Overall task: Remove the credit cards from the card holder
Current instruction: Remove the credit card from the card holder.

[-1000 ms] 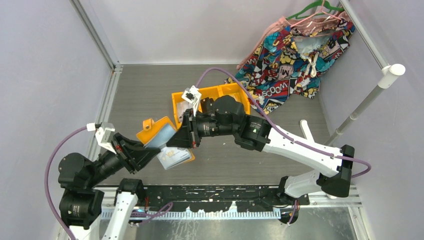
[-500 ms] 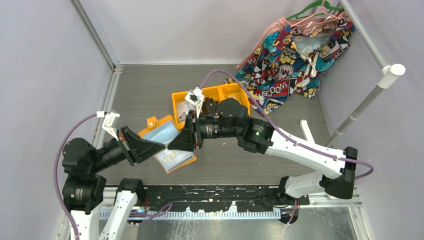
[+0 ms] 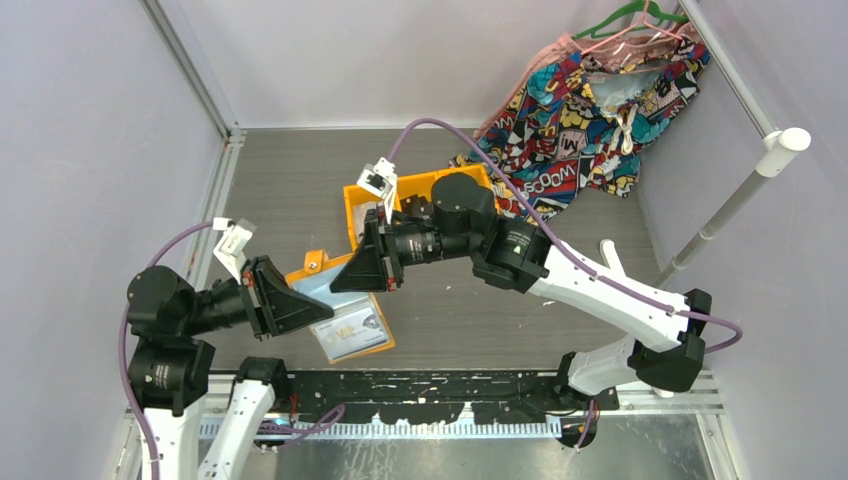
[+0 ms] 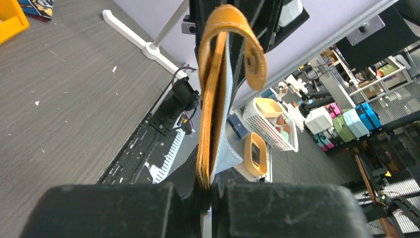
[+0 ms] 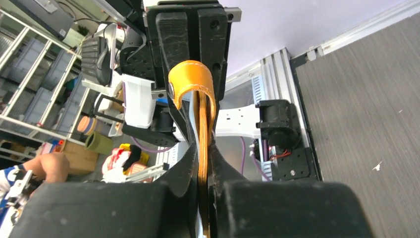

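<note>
The left arm stretches low rightward and the right arm reaches left, meeting above the table (image 3: 450, 320). The left gripper (image 3: 322, 306) and right gripper (image 3: 340, 284) each have their jaws pinched tight on the open card holder (image 4: 207, 114), which shows a pale credit card (image 3: 350, 328) in its near page.

Twin arms: black joints, white links, purple cabling.
Left arm (image 3: 160, 335) and right arm (image 3: 600, 295) match in build: rounded black cylindrical joint housings joined by smooth white link shells, with a black elbow block on the right arm. Each carries a purple cable (image 3: 430, 122) that loops loosely from the wrist back along the arm. A small white camera bracket (image 3: 233, 242) sits on each wrist. The left gripper (image 3: 322, 308) and right gripper (image 3: 336, 286) are black wedge-shaped bodies. Their fingers (image 4: 99, 208) are matte black and blocky, with a grainy, lightly scuffed surface seen close in both wrist views.
</note>
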You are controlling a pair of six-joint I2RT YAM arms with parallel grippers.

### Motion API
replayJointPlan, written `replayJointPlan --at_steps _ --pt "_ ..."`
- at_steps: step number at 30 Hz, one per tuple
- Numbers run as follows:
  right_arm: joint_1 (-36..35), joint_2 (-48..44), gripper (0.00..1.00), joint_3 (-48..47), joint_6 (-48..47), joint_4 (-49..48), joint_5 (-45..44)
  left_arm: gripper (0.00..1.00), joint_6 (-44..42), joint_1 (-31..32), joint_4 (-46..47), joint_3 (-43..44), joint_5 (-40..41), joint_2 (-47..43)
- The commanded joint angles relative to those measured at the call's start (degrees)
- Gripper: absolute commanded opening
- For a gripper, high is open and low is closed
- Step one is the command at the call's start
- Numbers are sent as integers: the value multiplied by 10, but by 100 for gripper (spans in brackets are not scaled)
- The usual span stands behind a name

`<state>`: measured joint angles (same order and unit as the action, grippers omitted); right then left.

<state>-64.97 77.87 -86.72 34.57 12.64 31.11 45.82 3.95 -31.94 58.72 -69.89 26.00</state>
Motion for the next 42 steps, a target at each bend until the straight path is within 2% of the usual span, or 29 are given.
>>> replayJointPlan --at_steps 1,3,4,5,6,8,10,13,16,21,24,28,32,36,37,38,40,42 --pt "2 22 4 -59 -23 36 42 0 -23 -3 2 23 -48 6" --pt "1 27 1 -73 -31 49 39 2 -34 -3 -3 27 -46 7" --pt "2 27 1 -75 -31 45 36 13 -40 -3 -11 30 -38 6" --pt "1 25 1 -73 -30 36 22 32 -44 -3 -22 31 -28 5" --pt "2 21 1 -70 -24 22 4 45 -43 -3 -28 30 -13 1" --pt "5 9 1 -50 -4 -27 -27 54 -28 -3 -37 20 32 -15" --pt "5 -2 1 -26 23 -83 -54 56 4 -3 -12 -3 62 -38" --pt "6 -14 1 6 66 -165 -86 56 62 -3 35 -29 59 -57" --pt "6 -27 1 42 106 -240 -113 54 70 -3 37 -25 58 -54" --pt "5 -47 1 77 126 -278 -167 50 93 -3 55 -24 54 -56" --pt "5 -68 1 114 134 -316 -203 42 98 -3 59 -39 71 -65" --pt "5 -86 1 154 148 -354 -224 22 91 -3 19 -39 158 -70" --pt "-6 -96 1 185 144 -371 -256 14 79 -3 3 -28 216 -63" --pt "-17 -112 1 213 104 -353 -289 12 31 -3 -44 -14 266 -44" --pt "-17 -114 5 212 93 -330 -295 11 7 -3 -71 -3 281 -32" --pt "-17 -116 14 210 79 -310 -298 10 -19 -3 -96 10 284 -16" --pt "-16 -114 37 201 50 -270 -291 10 -72 -3 -139 35 246 27" --pt "-12 -106 64 183 25 -222 -277 10 -136 -3 -180 62 164 77"
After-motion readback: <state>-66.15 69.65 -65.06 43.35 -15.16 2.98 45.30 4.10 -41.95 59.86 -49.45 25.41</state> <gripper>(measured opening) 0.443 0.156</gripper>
